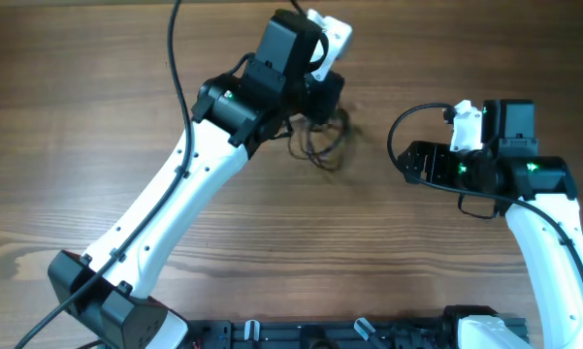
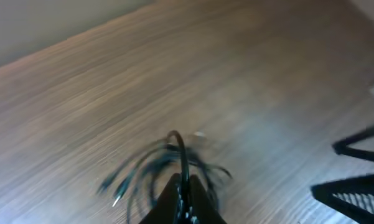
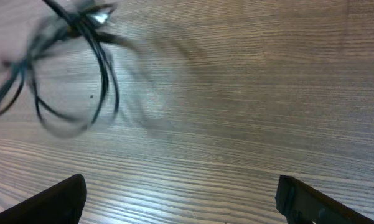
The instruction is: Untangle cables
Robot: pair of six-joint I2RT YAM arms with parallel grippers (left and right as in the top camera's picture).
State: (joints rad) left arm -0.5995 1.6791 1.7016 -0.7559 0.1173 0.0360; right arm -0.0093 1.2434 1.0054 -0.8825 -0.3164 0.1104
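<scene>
The cables (image 1: 322, 143) are a small bundle of thin black loops hanging from my left gripper (image 1: 322, 107) near the table's middle. In the left wrist view my left gripper (image 2: 184, 186) is shut on one strand, and the blurred loops of the cables (image 2: 155, 168) dangle above the wood. My right gripper (image 1: 419, 163) is open and empty to the right of the bundle. In the right wrist view its fingers (image 3: 180, 199) are spread wide, and the cables (image 3: 74, 81) hang blurred at the upper left.
A wooden table (image 1: 97, 116) fills all views. A thick black arm wire (image 1: 179, 68) runs along the left arm, and another loops by the right wrist (image 1: 407, 121). The arm bases stand at the front edge (image 1: 349, 334).
</scene>
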